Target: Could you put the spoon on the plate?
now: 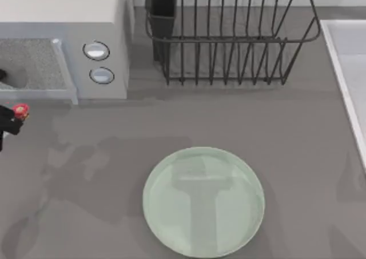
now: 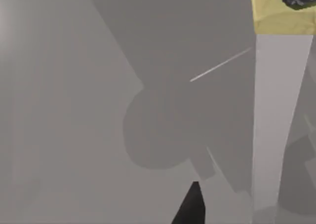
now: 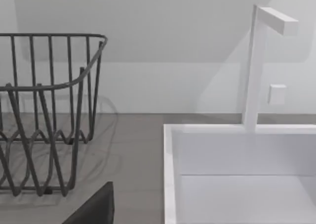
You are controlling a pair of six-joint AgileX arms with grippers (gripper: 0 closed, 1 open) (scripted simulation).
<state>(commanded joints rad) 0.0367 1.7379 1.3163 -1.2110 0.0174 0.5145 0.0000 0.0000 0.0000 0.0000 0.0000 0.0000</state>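
The pale mint-green plate (image 1: pixel 203 202) lies flat on the grey table, front and centre. My left gripper (image 1: pixel 6 124) is at the table's far left edge, well left of the plate, shut on the spoon. The spoon's red-pink ornament (image 1: pixel 20 110) pokes out above the fingers. In the left wrist view the spoon's pale handle (image 2: pixel 274 125) runs close past the camera, with the yellow and red ornament (image 2: pixel 284 16) at its end and one dark fingertip (image 2: pixel 190 209) beside it. The spoon's bowl is hidden. A dark part of my right gripper (image 3: pixel 94 209) shows near the sink.
A microwave (image 1: pixel 63 42) with its door shut stands at the back left. A black wire dish rack (image 1: pixel 229 36) holding a dark cup (image 1: pixel 164 10) is at the back centre. A white sink (image 1: pixel 349 70) with a faucet (image 3: pixel 256 66) runs along the right edge.
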